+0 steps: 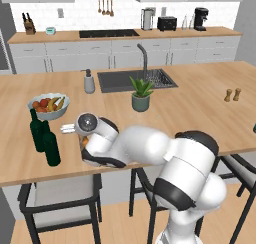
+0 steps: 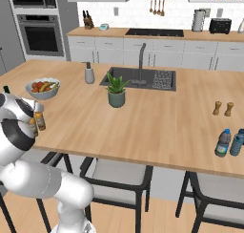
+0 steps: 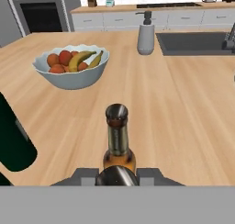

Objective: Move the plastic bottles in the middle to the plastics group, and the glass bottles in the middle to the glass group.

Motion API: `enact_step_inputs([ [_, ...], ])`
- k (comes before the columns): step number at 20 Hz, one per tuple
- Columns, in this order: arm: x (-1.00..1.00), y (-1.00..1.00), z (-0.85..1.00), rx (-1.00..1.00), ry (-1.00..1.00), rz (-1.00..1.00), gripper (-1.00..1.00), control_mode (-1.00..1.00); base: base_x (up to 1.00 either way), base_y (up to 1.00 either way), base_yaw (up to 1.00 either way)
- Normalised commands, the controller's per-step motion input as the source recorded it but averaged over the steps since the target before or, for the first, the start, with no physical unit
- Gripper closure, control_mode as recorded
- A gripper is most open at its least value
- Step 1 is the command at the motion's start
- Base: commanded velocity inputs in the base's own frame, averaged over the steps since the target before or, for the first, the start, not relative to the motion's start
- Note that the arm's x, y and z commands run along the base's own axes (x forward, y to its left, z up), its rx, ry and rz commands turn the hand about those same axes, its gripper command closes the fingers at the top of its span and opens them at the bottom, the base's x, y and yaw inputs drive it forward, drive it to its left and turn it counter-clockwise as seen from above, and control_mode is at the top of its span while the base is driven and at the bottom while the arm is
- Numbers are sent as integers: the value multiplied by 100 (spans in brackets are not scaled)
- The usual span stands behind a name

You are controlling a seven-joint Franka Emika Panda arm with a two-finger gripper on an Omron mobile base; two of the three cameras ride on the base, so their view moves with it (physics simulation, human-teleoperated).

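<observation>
Gripper [image 3: 117,175]: jaws pressed in on the top of a beer bottle [image 3: 117,178]. In the hand view its metal cap sits between my fingertips [image 3: 85,175], and its body is hidden below. I cannot tell whether it rests on the counter [image 3: 183,103].

Second beer bottle [image 3: 118,147]: upright just beyond the pinched one, amber glass with a dark cap. It is on my side of the bowl [image 3: 73,81], near it but not touching.

Bowl: pale, holding oranges and bananas.

Wine bottles: two, dark green, upright. Left base view puts them close together on the stool side of the bowl, one [image 1: 36,133] nearer it than the other [image 1: 50,147]. My wrist is just beside them, to their right in that view. In the hand view a dark green body [image 3: 11,142] stands close at the edge; which of the two, I cannot tell.

Soap dispenser [image 3: 146,37]: beyond the bowl, toward the sink [image 3: 193,43].

Plant [image 2: 116,91]: farther from the bowl, in front of the sink.

Plastic bottles: two, blue-capped [image 2: 222,142] [image 2: 237,143], side by side at the counter's opposite end, well apart from the bowl.
</observation>
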Motion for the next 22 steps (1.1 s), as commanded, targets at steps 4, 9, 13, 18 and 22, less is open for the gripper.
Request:
enact_step_inputs([
  [4,0,2,-5,0,-1,0,100,-100,0,0,0],
  [9,0,3,-14,0,0,0,100,-100,0,0,0],
  [13,0,2,-26,0,0,0,100,-100,0,0,0],
  [18,0,0,-18,0,0,1,100,-100,0,0,0],
  [22,0,0,-15,0,0,0,100,-100,0,0,0],
])
